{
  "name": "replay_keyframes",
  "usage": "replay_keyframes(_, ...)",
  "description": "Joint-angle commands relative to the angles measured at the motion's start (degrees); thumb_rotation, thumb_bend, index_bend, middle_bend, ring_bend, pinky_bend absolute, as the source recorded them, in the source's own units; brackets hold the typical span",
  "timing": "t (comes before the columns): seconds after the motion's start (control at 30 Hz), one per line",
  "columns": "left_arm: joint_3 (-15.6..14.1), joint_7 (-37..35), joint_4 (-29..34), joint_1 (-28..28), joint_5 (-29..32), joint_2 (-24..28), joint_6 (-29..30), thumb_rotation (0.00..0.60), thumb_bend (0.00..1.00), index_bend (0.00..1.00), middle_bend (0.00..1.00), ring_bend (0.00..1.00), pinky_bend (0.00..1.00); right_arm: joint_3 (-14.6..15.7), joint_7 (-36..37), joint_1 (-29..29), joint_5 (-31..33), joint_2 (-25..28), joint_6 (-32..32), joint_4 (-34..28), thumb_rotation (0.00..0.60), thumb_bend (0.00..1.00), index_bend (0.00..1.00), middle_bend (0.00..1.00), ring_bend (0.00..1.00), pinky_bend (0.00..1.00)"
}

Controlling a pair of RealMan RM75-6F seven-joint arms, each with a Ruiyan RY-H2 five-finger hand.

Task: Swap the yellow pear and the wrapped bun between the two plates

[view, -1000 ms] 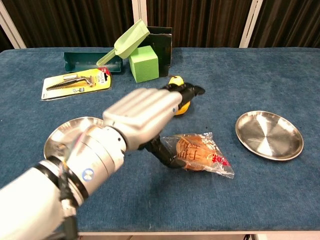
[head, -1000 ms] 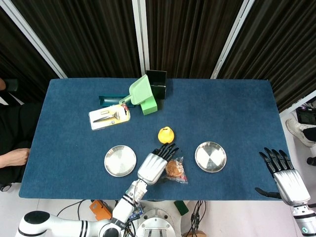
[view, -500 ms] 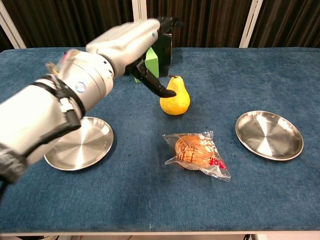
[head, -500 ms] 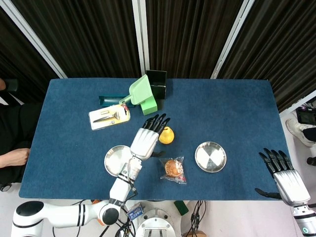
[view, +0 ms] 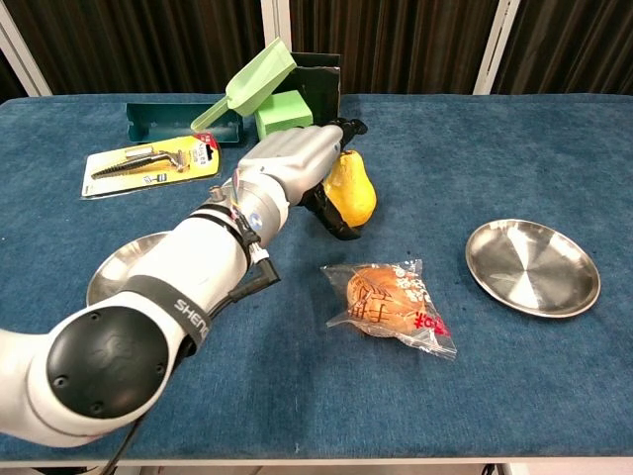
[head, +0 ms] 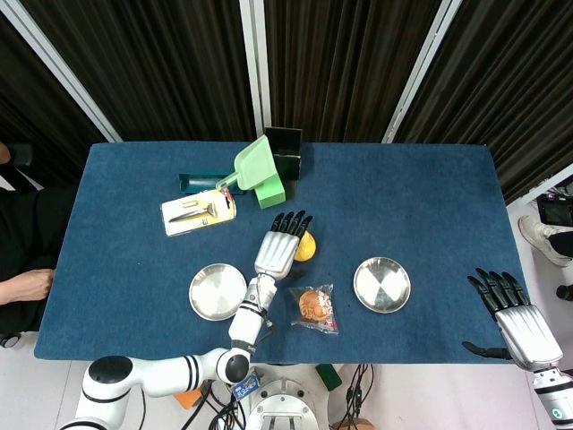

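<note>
The yellow pear (head: 307, 246) (view: 352, 190) stands upright on the blue cloth, between and behind the two steel plates. My left hand (head: 276, 251) (view: 294, 161) lies against its left side, fingers stretched out over its top and thumb curving round its front. The wrapped bun (head: 313, 306) (view: 386, 297) lies on the cloth in front of the pear, on neither plate. The left plate (head: 218, 291) (view: 119, 272) and the right plate (head: 381, 284) (view: 532, 267) hold nothing. My right hand (head: 515, 313) hovers open past the table's near right corner, seen only in the head view.
At the back stand a green scoop (head: 253, 166) (view: 247, 84), a green block (head: 270, 191) (view: 282, 109), a dark box (head: 285, 148) and a teal tray (head: 199, 182) (view: 178, 119). A carded tool pack (head: 197, 211) (view: 148, 163) lies back left.
My left hand left the bun, swung back over the table and came down against the pear. The bun, both plates and the right hand have stayed where they were.
</note>
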State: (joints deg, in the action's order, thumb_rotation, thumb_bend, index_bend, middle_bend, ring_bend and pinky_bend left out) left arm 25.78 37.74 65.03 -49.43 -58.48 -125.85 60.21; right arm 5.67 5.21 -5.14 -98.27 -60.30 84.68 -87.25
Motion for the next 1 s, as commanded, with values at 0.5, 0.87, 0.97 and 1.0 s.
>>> replay_keyframes(0.5, -0.8, -10.3, -9.2, -6.2, 1.1, -4.2, 5.2, 0.6, 0.13, 0.45, 0.48, 0.44, 0.5, -0.7, 1.6, 0.0, 0.7, 0.4, -0.1, 0.4, 0.463, 0.14, 0.0, 0.0, 0.0, 0.0)
replay_keyframes(0.87, -6.2, -10.2, -2.8, -4.2, -4.2, -0.7, 14.8, 0.6, 0.28, 0.58, 0.63, 0.6, 0.64, -1.0, 0.5, -0.2, 1.2, 0.2, -1.0, 0.2, 0.464, 0.14, 0.0, 0.0, 0.0, 0.0)
replay_keyframes(0.97, -10.1, -5.6, 9.4, 0.2, -7.2, 6.6, 19.2, 0.6, 0.28, 0.58, 0.63, 0.6, 0.64, -1.0, -0.2, -0.1, 1.4, 0.0, -1.2, 0.1, 0.464, 0.14, 0.0, 0.0, 0.0, 0.0)
replay_keyframes(1.0, -11.3, -4.0, 13.6, 1.8, -7.7, 9.3, 20.3, 0.6, 0.28, 0.58, 0.63, 0.6, 0.64, -1.0, -0.4, -0.1, 1.4, 0.0, -1.2, 0.0, 0.465, 0.14, 0.0, 0.0, 0.0, 0.0)
